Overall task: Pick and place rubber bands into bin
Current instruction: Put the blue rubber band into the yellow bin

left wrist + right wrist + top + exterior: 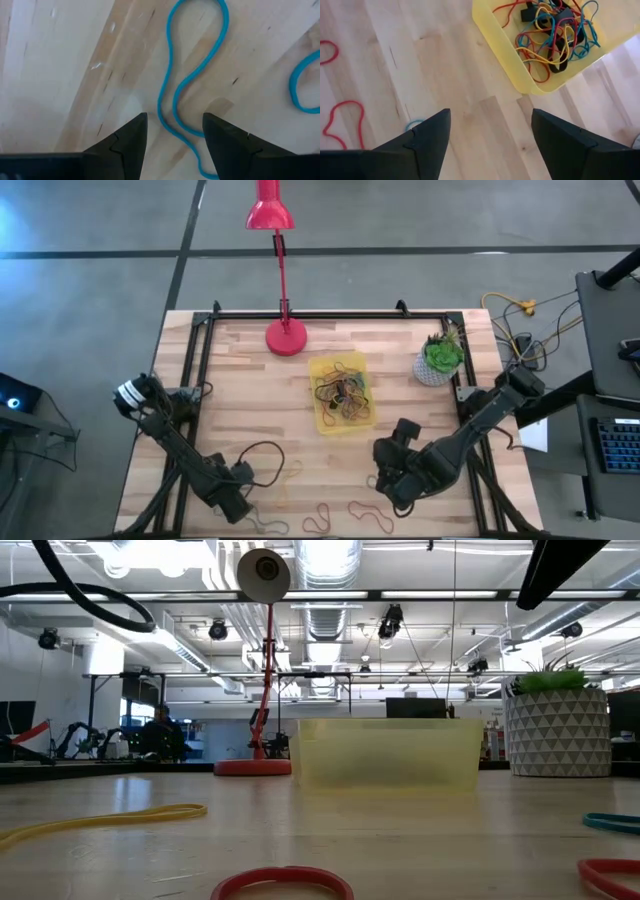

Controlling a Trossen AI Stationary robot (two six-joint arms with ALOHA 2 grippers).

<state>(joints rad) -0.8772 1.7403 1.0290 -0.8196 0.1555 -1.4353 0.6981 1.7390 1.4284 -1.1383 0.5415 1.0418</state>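
Near the middle of the desk (230,380), a little toward its far edge, your bin (342,392) already holds a good tangle of rubber bands (551,31) in red, blue, yellow and black, so much of the job looks done. What is left lies along the near edge: at least two red loops (371,516) in the overhead view, a yellow band (105,822) seen low across the wood, and the blue band (192,75) in front of your left arm, with part of another blue loop close beside it.

Your left gripper (175,140) is low over the near-left part of the desk with its fingers parted and nothing between them; the long blue band snakes through the gap ahead of the tips, so this looks like the next pick, not yet made.

Your right gripper (491,137) sits over the near-right part of the desk, just short of the bin's near corner, fingers spread wide and empty. Beneath it you can see bare wood, a small blue loop (413,123) by one fingertip and two red bands off to the side.

By my judgement you are past halfway, with roughly half a dozen loose bands to gather; a few more could be hidden under the arms.
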